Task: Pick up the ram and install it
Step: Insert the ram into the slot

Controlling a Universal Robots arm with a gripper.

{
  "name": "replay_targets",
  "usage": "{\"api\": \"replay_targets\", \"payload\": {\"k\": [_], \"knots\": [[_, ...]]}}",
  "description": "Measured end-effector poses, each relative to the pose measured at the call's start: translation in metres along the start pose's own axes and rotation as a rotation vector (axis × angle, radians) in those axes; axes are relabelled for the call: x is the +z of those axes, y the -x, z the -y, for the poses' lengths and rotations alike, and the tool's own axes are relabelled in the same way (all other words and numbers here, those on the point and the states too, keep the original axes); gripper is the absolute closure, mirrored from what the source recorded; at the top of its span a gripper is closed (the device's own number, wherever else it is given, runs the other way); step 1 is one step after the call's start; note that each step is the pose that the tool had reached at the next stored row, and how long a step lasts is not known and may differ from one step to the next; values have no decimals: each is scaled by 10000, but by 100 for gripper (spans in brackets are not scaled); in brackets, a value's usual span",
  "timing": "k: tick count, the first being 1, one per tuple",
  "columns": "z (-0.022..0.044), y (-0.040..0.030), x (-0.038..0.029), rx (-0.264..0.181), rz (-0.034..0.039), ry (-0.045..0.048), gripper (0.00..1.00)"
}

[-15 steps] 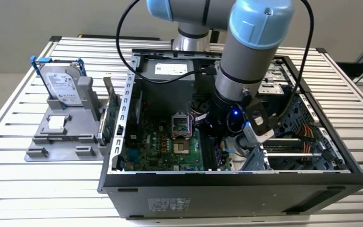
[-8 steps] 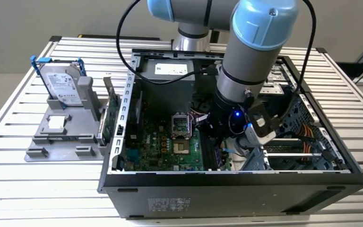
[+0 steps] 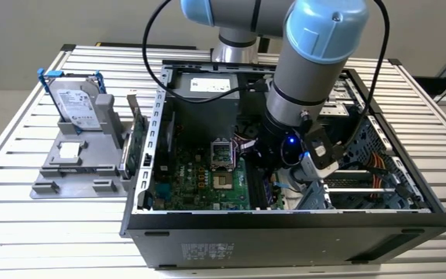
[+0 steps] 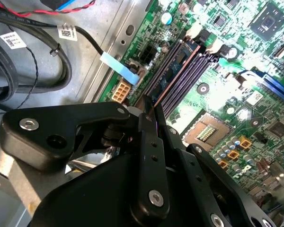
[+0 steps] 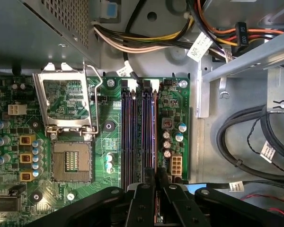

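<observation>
The jaws, pressed together on the ram (image 4: 173,75), hold it edge-down in a motherboard (image 5: 99,142) slot for seating.

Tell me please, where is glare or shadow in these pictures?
In the second wrist view, bright glare washes the motherboard beside the ram; in the first wrist view, light is even; in the exterior view, the case interior lies in shadow under the arm.

The arm (image 3: 316,64) reaches steeply down, wrist lowest. Its gripper (image 5: 154,182) points straight below the wrist, black fingers (image 4: 149,142) drawn close together
</observation>
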State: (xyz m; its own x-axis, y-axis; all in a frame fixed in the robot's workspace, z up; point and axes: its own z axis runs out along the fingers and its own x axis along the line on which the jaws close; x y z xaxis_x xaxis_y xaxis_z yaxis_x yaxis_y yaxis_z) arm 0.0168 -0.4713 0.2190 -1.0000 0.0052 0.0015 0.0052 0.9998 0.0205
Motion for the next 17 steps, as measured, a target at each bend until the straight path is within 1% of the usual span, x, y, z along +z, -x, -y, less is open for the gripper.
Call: {"api": "replay_targets", "payload": {"k": [7, 12, 17], "knots": [[4, 0, 7, 20, 1, 113, 100], [20, 1, 15, 46, 1, 146, 100], [20, 1, 16, 46, 1, 145, 100]]}}
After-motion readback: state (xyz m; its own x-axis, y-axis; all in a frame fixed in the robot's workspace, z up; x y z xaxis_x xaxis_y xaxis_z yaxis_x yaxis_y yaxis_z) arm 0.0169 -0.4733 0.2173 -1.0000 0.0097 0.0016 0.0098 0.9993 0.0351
